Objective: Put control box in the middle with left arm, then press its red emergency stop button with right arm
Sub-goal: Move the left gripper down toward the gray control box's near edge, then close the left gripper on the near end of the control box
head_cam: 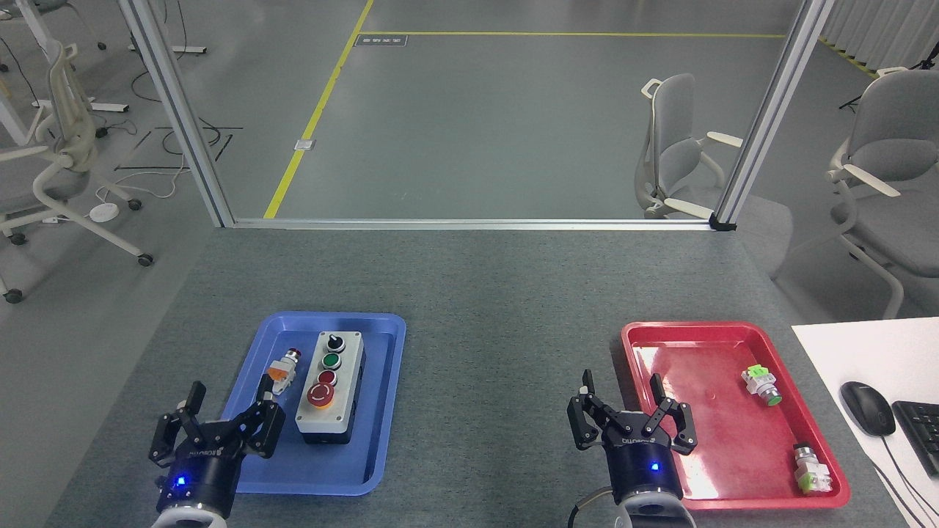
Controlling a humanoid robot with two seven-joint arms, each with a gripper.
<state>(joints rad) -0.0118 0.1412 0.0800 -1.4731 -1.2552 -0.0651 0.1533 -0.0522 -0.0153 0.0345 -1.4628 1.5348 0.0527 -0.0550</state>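
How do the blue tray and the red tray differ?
The blue tray holds the grey control box and one small pushbutton; the red tray holds one small green-tipped pushbutton and one small black-tipped switch, no box. Blue sits left, red right. Both are shallow plastic rectangles on the grey tabletop.

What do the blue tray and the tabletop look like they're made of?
The blue tray looks like moulded plastic: smooth, slightly glossy, with rounded raised rims. The tabletop seems covered in dark grey felt or carpet-like fabric: matte and speckled, no shine.

left gripper point(220, 425) low, jaws spread | right gripper point(632, 414) low, jaws spread
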